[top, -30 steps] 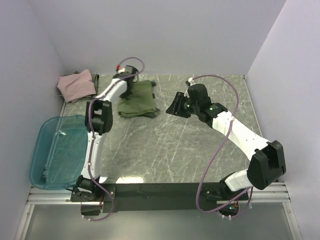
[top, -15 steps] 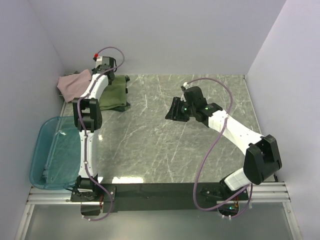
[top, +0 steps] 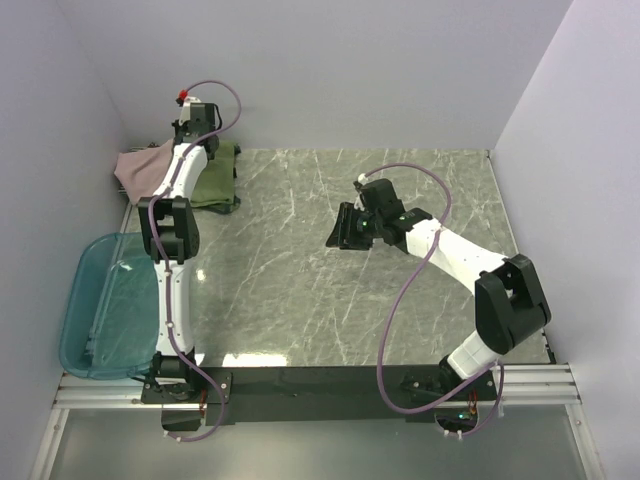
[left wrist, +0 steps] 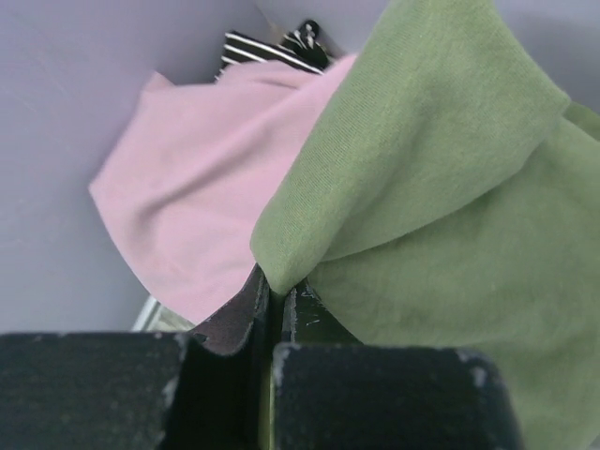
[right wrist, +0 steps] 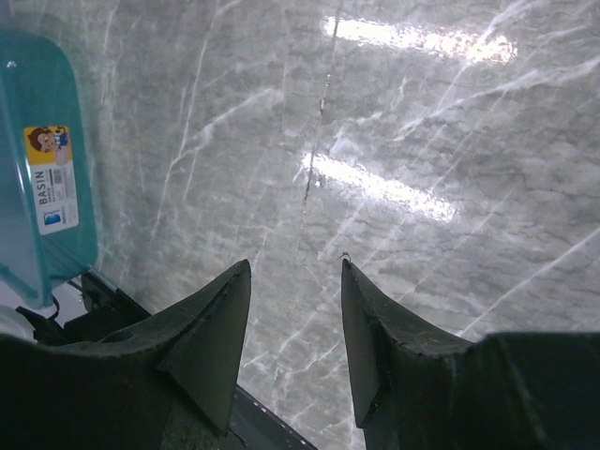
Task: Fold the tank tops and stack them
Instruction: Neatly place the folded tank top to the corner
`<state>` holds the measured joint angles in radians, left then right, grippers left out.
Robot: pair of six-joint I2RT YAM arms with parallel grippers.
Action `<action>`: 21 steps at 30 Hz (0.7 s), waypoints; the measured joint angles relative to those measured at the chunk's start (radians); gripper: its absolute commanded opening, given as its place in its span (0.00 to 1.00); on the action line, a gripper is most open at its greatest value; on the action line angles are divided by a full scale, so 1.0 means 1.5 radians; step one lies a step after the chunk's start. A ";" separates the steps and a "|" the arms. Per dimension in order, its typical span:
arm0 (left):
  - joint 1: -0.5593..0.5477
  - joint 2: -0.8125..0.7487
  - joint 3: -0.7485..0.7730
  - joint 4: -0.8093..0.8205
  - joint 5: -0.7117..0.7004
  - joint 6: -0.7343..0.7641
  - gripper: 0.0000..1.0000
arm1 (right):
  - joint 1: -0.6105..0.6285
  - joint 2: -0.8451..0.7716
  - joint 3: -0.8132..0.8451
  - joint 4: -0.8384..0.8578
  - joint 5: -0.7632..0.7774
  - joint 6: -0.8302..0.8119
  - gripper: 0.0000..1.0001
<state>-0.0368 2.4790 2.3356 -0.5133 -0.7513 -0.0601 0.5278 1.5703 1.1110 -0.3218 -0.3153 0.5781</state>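
Soft overhead light leaves white glare streaks on the marble table (right wrist: 487,122); the left wrist view blurs up close.

Inventory of my surroundings.

1. Table (top: 300,300): a grey-green marbled top is filling the middle of the overhead frame. White veins are running across it.
2. Back wall (top: 350,70): pale lavender, plain, spanning the top of the frame.
3. Left wall (top: 50,130) and right wall (top: 590,150): same lavender, closing in on both sides.
4. Teal bin (top: 100,320): translucent plastic, sitting at the lower left by the table's edge and carrying a sticker reading BASIN.
5. Black board (top: 320,380): running along the near edge at the bottom, with a metal rail (top: 560,385) lying beside it.
6. Light: bright streaks (right wrist: 422,42) are glaring off the marble in my right wrist view, upper right.
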 measured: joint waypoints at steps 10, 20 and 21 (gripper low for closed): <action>0.031 0.000 0.004 0.035 0.016 0.046 0.00 | 0.005 0.024 0.000 0.021 -0.012 0.000 0.51; 0.058 -0.013 0.035 0.065 0.054 0.071 0.00 | 0.010 0.034 0.000 0.020 -0.004 0.001 0.51; 0.062 -0.017 0.032 0.070 0.060 0.070 0.00 | 0.012 0.034 0.000 0.020 -0.002 0.001 0.51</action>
<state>0.0559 2.4531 2.3833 -0.4076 -0.6613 0.0444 0.5457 1.6215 1.1110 -0.2913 -0.3187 0.5793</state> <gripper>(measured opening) 0.047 0.507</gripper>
